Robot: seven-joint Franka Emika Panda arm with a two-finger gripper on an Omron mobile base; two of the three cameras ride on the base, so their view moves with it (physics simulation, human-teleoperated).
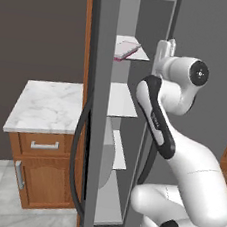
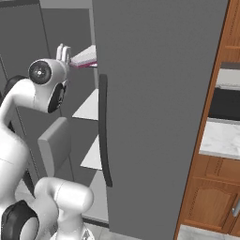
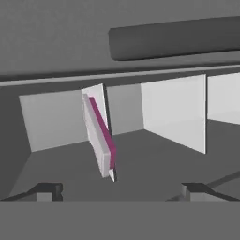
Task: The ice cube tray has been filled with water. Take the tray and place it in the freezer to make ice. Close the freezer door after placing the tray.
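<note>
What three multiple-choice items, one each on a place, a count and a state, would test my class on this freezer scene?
1. Where does the ice cube tray lie?
A. on the marble counter
B. on the top freezer shelf
C. on the floor

2. How many white shelves show in the freezer in the left base view?
A. three
B. one
C. six

3. How is the gripper?
A. shut on the tray
B. open, holding nothing
C. shut on the door handle

Key: 1 B, the tray rests on the top shelf. 2 A, three shelves stand one below another. 3 B, the hand view shows the fingertips wide apart, short of the tray.
</note>
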